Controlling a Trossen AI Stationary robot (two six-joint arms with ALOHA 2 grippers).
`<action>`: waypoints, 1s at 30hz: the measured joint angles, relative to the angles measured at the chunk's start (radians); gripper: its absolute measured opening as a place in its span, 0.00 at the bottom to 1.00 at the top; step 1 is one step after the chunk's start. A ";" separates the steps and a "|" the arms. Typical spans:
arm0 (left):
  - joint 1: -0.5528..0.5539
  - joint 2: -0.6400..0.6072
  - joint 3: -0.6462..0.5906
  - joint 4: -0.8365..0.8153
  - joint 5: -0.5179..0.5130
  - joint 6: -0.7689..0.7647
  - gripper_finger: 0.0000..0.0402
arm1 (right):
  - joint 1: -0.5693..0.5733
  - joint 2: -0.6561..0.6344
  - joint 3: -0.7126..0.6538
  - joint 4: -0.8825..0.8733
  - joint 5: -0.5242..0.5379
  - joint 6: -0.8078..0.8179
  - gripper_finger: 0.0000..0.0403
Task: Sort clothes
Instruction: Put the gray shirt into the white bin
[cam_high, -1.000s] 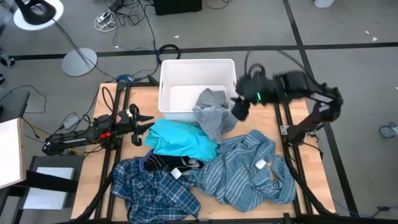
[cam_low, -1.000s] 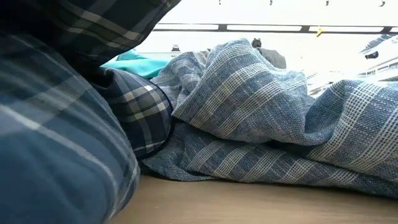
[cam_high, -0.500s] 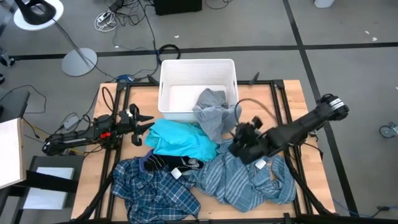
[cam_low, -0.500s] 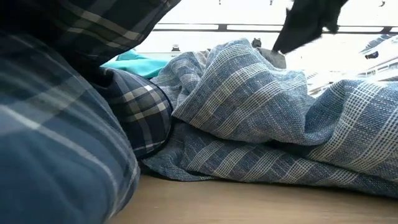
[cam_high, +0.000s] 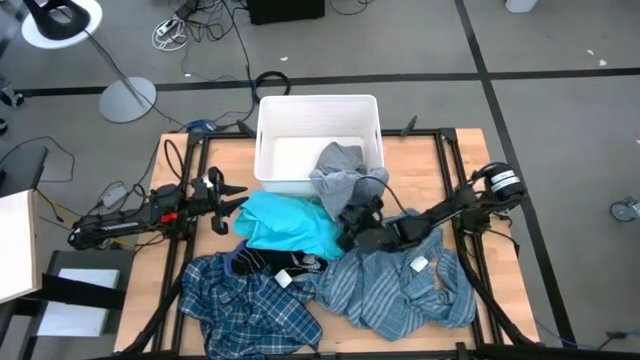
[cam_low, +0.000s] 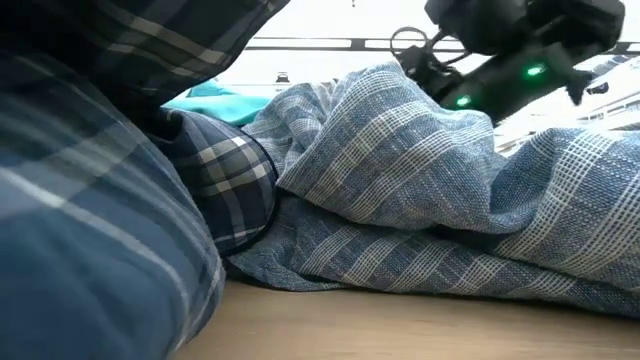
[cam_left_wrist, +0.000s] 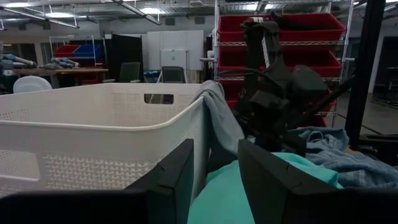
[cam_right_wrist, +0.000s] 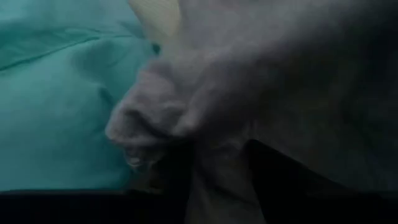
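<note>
At the tabletop's (cam_high: 455, 160) left edge the left end effector (cam_high: 228, 200) waits with fingers apart, just beside the turquoise tee (cam_high: 290, 225). In front of it lie the blue-white plaid shirt (cam_high: 250, 300) and small black pieces (cam_high: 285, 263). A grey garment (cam_high: 340, 180) drapes over the white bin's (cam_high: 318, 105) front wall. The right end effector (cam_high: 352, 225) is closing on that grey cloth beside the tee; its fingers are still partly apart. The grey-blue striped shirt (cam_high: 400, 280) spreads at the right.
</note>
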 joint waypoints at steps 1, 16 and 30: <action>0.000 0.000 0.000 0.000 0.000 0.000 0.33 | -0.012 0.010 0.013 0.025 -0.009 -0.043 0.30; 0.000 0.000 0.000 -0.001 0.000 0.000 0.33 | -0.136 -0.178 0.523 -0.054 -0.224 -0.852 0.01; 0.000 0.000 0.000 -0.001 0.000 0.000 0.33 | -0.513 0.051 1.263 -0.858 -0.508 -0.530 0.00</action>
